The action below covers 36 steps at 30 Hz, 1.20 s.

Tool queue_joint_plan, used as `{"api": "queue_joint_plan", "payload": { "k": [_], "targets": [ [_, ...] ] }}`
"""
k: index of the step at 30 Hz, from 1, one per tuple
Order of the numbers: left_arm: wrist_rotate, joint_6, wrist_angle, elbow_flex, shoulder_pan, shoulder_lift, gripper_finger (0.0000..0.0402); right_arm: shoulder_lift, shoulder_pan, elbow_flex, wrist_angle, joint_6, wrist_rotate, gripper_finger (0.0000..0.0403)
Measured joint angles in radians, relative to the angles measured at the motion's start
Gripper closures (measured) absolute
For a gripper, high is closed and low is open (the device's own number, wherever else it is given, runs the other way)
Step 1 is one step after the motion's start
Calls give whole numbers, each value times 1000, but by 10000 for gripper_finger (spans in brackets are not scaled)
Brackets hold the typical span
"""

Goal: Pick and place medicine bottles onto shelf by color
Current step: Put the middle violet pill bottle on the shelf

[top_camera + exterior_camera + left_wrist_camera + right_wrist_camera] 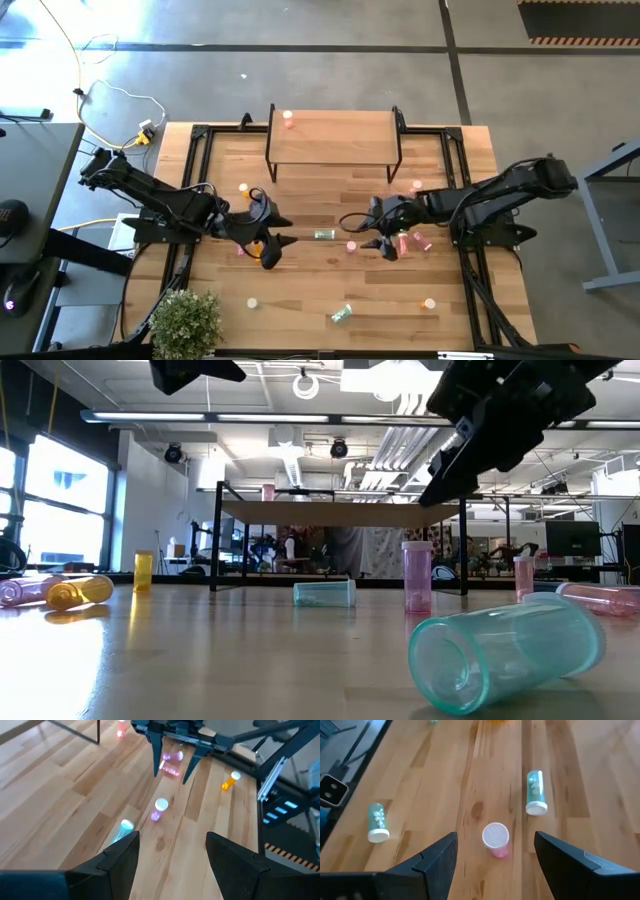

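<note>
Wooden desk, mid-sort: open right gripper hovers over an upright pink bottle; light, slick, best pinched at mid-body. Left gripper waits open.

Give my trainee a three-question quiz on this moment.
1. True or false: the shelf holds three bottles.
2. The upright bottle framed between the right gripper's fingers is: A orange, B pink, C teal?
3. How do the left gripper's jaws stand?
Key: 1 false, only one pink bottle shows on it. 2 B, the pink one. 3 open, holding nothing.
</note>
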Motion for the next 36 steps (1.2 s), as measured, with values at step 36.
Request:
{"api": "queue_joint_plan", "payload": {
  "k": [36],
  "targets": [
    [-1, 2, -51, 0, -2, 0, 184, 293, 9, 1, 228, 30, -30, 285]
  ]
}}
